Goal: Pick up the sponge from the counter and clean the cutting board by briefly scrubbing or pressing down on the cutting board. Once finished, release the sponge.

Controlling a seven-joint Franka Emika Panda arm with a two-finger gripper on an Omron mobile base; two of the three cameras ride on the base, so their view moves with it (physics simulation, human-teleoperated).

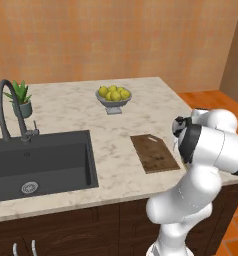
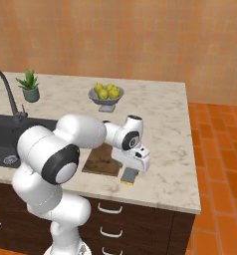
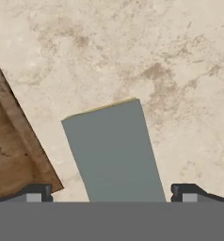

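Grey-green on top and yellow beneath, the sponge (image 3: 115, 153) lies flat on the marbled desk (image 2: 165, 129), just beside the cutting board (image 2: 101, 162) on the side away from the sink (image 1: 41, 160) and close to the desk's front edge. The robot's fingers (image 3: 38, 192) hang directly above it, spread wide and released, one tip to each side of the sponge's width and neither touching it, a stance that looks chosen for a straight drop and a squeeze across the narrow sides. The arm reaches low over the board's near corner, so the hand blocks part of the dark wood in the right base view. The board itself sits square to the desk edge, its surface bare, ready for the scrub. Well behind the board, a bowl of lemons (image 1: 113, 95) and a potted plant (image 1: 21, 99) stand out of the way.
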